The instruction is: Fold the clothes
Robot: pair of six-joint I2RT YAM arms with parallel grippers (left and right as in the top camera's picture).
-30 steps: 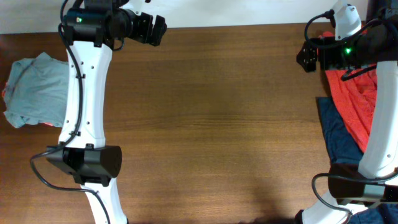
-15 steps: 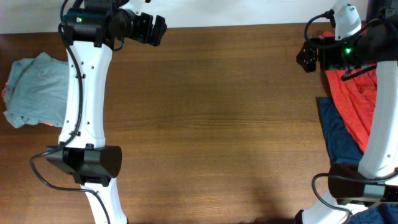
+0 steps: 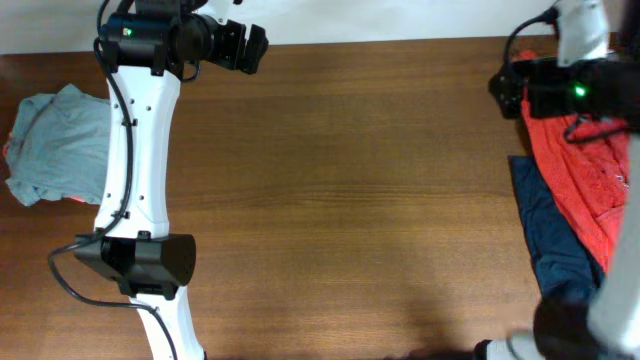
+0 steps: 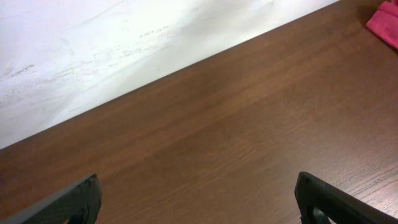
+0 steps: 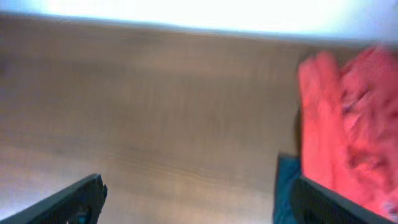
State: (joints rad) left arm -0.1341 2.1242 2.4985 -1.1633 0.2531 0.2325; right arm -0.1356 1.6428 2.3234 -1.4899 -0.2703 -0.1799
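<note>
Seeing left tool [image 4: 199,204] spread wide, holding nothing, above far-left tabletop [image 3: 360,200]. Same for right tool [image 5: 196,202]: wide, empty, at far right, just beside orange-red garment [image 3: 585,170]. Spotting pale blue-green T-shirt [image 3: 60,145] folded at left edge, navy garment [image 3: 545,235] at right edge touching the orange-red one.
</note>
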